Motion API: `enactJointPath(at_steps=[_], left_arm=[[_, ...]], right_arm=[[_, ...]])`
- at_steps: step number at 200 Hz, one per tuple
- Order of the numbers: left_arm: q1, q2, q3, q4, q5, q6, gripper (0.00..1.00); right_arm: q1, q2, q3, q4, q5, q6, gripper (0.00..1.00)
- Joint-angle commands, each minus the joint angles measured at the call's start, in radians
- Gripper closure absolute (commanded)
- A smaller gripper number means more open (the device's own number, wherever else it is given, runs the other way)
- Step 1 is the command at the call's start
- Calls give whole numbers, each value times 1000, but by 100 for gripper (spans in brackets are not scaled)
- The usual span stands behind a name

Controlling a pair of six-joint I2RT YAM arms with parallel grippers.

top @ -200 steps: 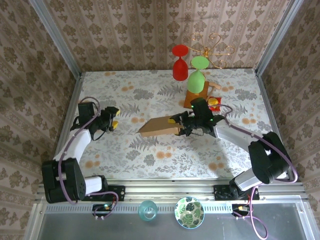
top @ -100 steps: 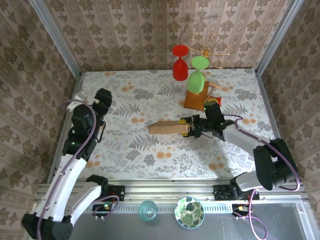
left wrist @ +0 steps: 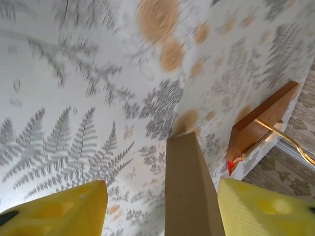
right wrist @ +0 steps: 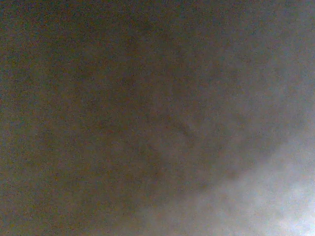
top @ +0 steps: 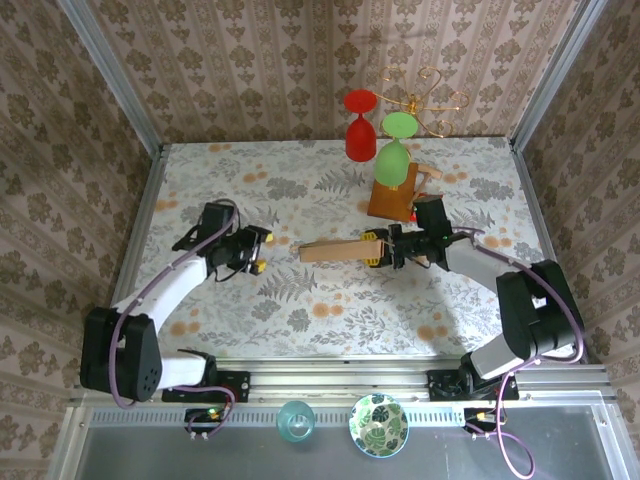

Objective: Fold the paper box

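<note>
The paper box [top: 335, 250] is a tan cardboard piece held off the flowered table, seen edge-on as a narrow strip at mid-table. My right gripper [top: 386, 249] is shut on its right end; in the right wrist view there is just a dark brown blur close to the lens. My left gripper [top: 259, 253] is held above the table just left of the box and points at its left end, a small gap between them. In the left wrist view the box [left wrist: 189, 191] runs between the yellow fingers [left wrist: 59, 211] of the open left gripper [left wrist: 160, 184], and neither finger touches it.
A wooden stand [top: 392, 195] with a red glass [top: 358, 135] and a green glass [top: 393, 160] is just behind the right gripper; it also shows as the stand [left wrist: 261, 123]. Patterned walls close three sides. A bowl [top: 378, 425] and a blue glass [top: 295, 420] sit beyond the near rail.
The left arm rose high, then came down with its gripper near the box's left end. The right gripper carried the box a little right and turned it edge-on.
</note>
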Motion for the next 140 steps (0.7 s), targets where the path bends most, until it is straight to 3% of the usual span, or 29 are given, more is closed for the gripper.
enactJointPath(at_steps=[1,40,94,140], left_arm=[[-14,66,16,127,98,-189,37],[-37,193,4,219,230,-294,36],[-49,236,-24,334,231,-397,30],[-73,232,-59,386,257,-435,30]], right_arm=[[-6,51,39,0,-112,-36,70],[-12,167,89,65,-200,-69,70],[-12,238,137,8,-231,-130,71],[-17,268,141,26,-235,-126,71]])
